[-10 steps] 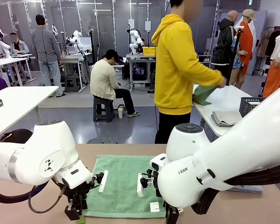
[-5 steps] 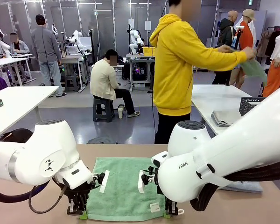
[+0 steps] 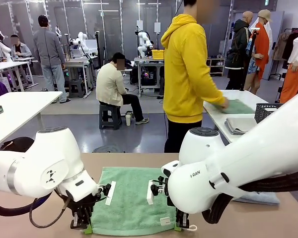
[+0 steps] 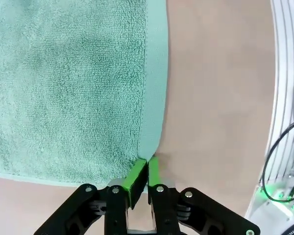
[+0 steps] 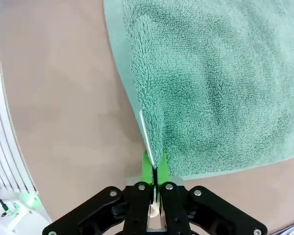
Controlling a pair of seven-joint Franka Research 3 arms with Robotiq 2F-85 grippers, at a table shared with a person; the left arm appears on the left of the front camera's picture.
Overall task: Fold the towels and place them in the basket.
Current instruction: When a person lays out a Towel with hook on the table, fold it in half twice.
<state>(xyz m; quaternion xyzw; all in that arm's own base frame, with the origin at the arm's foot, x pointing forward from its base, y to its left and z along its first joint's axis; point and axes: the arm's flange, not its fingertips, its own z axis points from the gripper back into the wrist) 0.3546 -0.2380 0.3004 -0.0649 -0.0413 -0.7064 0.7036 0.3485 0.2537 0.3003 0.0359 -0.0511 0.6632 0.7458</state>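
Observation:
A sea-green towel lies flat on the brown table in front of me. My left gripper pinches its near left corner, and in the left wrist view the left gripper has its green pads shut on the towel's hem. At the near right corner my right gripper is shut on the edge; the right wrist view shows this gripper clamping the towel where a white label sticks out. On the side table behind, the basket stands beside folded towels.
A person in a yellow hoodie stands across the table, a hand pressing another green towel on the white side table. A grey-blue cloth lies under my right arm. A white table stands at the left.
My left gripper closed onto the towel's near left corner and my right gripper came down on the near right corner. The person swung a green towel up and laid it on the side table.

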